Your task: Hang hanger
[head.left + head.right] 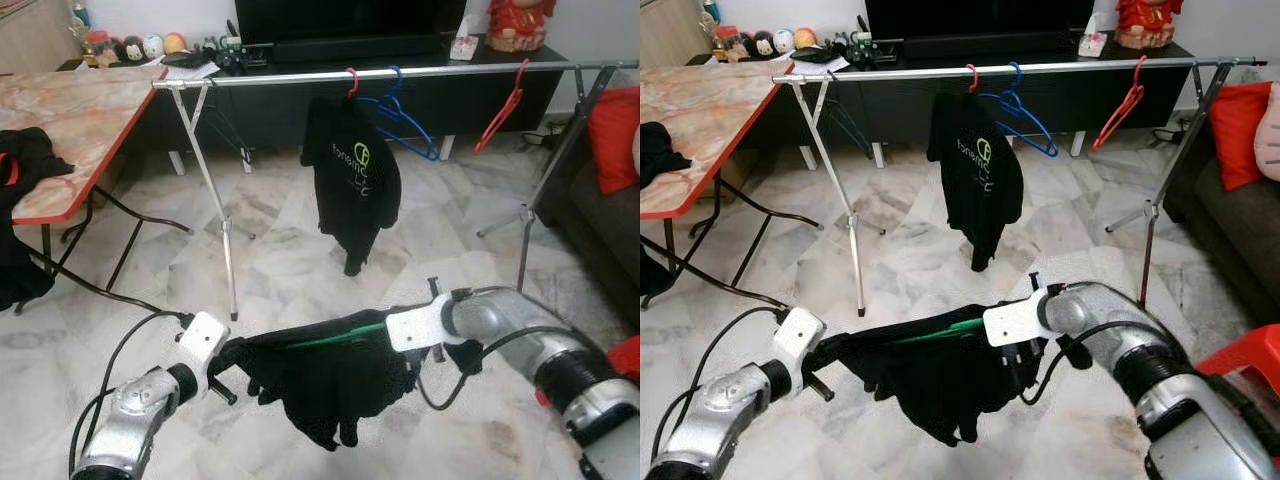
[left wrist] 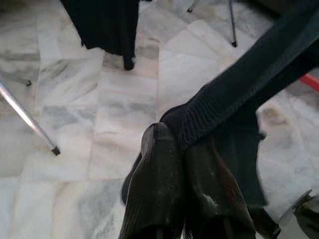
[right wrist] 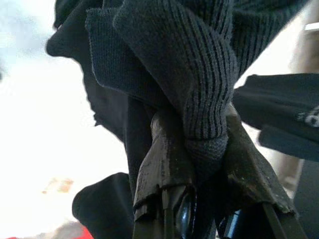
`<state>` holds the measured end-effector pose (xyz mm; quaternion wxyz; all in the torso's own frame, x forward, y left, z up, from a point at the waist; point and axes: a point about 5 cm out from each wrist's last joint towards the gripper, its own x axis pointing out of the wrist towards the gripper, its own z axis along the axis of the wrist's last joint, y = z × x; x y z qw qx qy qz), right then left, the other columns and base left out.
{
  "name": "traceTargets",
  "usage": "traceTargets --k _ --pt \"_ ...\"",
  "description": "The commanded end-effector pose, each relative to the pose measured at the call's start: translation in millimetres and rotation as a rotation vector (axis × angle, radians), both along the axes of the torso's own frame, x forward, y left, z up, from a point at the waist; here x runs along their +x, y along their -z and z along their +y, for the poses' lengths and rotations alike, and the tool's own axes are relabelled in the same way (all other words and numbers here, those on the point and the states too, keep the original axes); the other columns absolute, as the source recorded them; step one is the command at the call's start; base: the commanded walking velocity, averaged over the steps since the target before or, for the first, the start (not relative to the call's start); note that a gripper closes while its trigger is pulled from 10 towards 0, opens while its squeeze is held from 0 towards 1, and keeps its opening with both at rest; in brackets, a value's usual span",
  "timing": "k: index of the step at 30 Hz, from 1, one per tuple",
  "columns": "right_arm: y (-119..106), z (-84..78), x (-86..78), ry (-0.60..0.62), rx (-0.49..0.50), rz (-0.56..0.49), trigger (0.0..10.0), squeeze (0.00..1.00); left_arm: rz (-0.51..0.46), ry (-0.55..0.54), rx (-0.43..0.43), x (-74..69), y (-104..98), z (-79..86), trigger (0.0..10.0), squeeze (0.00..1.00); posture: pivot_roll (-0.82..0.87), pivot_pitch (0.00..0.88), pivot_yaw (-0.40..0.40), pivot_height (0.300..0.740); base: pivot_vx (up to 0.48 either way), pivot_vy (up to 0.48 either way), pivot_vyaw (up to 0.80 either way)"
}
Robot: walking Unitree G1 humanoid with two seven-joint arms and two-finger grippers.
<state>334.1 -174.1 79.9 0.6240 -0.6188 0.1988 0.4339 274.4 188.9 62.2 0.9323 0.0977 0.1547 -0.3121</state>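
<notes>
A silver clothes rail [image 1: 400,73] runs across the room in front of a dark TV cabinet [image 1: 440,95], with open marble floor [image 1: 280,270] between it and the robot. On the rail hang a black printed shirt [image 1: 352,180] on a red hook, an empty blue hanger [image 1: 405,125] just beside it, and an empty red hanger [image 1: 500,110] further right. The stretch of rail left of the shirt holds an empty dark hanger. A red-edged marble table [image 1: 70,130] with dark clothing draped over its edge bounds the left side; a dark sofa with a red cushion [image 1: 612,135] bounds the right.

Low in the foreground, well short of the rail, the two silver arms hold a black garment [image 1: 320,385] stretched between them, with a green hanger [image 1: 335,338] showing as a thin bar along its top edge.

The wrist views give what the head camera hides. The left gripper [image 2: 187,149] has its two black fingers [image 2: 157,189] closed together on a ribbed hem of the garment, with the floor and one rail foot beyond. The right gripper [image 3: 192,144] is likewise clamped on bunched ribbed knit, the fabric wedged between its fingers [image 3: 159,164]. Whether either gripper also touches the hanger itself cannot be told.
</notes>
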Motion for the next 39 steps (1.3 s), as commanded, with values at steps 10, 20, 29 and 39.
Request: traceTargets --k 10,20,29,39 --pt "19 15.6 -5.3 0.22 0.255 0.083 0.0 0.0 -0.003 0.106 -0.046 -3.3 -26 -12.4 10.0 0.0 -0.08 0.032 0.062 0.74 0.0 0.0 0.0" --pt "40 19.3 -12.7 0.304 0.22 0.108 0.0 0.0 -0.018 0.149 -0.071 -3.7 -43 -21.3 10.0 0.0 -0.06 0.028 0.058 0.74 0.0 0.0 0.0" --pt "58 18.4 -23.2 0.357 0.172 0.138 0.0 0.0 -0.028 0.22 -0.089 -4.6 -58 -33.1 10.0 0.0 -0.06 0.025 0.063 0.74 0.0 0.0 0.0" --pt "40 45.9 -5.2 0.55 0.536 0.123 0.0 0.0 0.033 0.295 -0.079 -15.3 -55 -41.1 10.0 0.0 -0.06 0.021 0.064 0.74 0.0 0.0 0.0"
